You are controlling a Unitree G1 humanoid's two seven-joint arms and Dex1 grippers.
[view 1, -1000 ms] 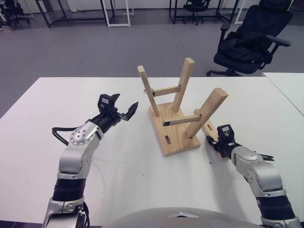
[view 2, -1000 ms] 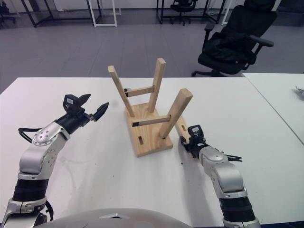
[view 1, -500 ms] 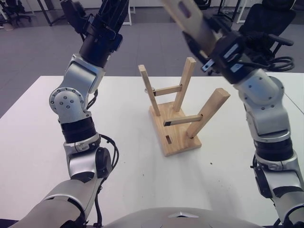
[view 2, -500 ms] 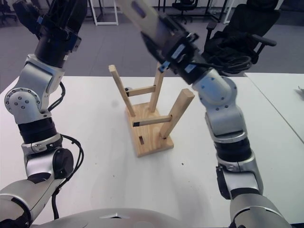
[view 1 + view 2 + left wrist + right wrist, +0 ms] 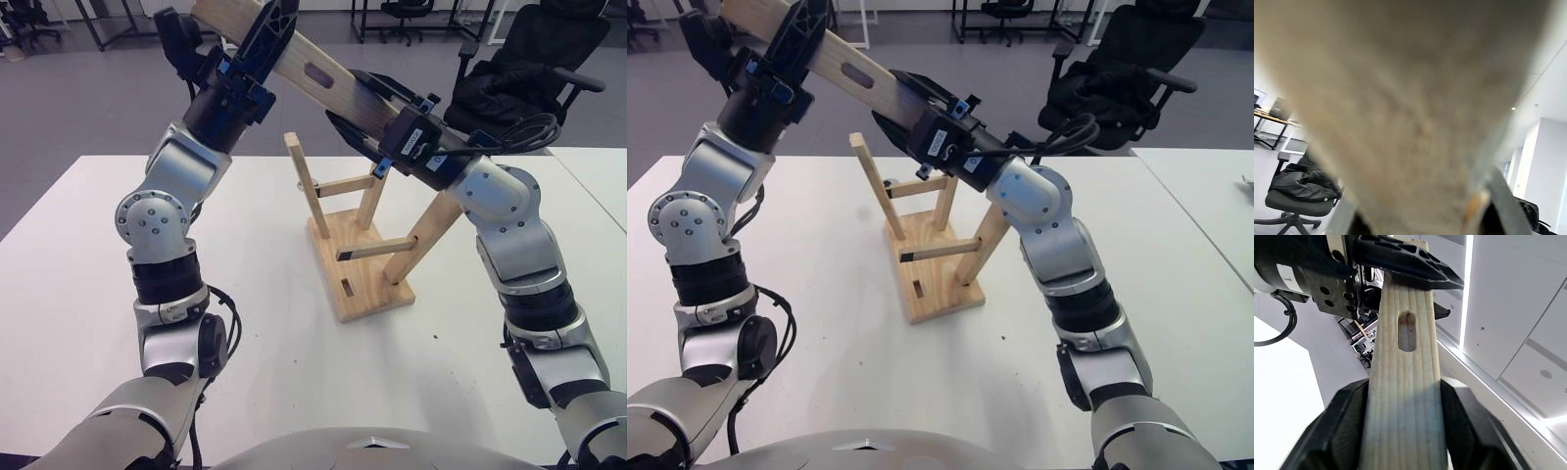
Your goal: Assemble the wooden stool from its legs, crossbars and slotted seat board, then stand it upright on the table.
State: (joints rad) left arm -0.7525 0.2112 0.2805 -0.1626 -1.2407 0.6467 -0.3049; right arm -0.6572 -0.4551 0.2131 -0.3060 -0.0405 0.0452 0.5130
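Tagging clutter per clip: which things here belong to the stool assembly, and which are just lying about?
Job: loose leg, gripped by left gripper and right gripper; part-built stool on the table.
Lying about: office chair.

We see an open office or lab: a white tabletop (image 5: 78,225), grey floor (image 5: 88,108), black swivel chairs (image 5: 549,49) and metal-legged desks (image 5: 118,44) behind.
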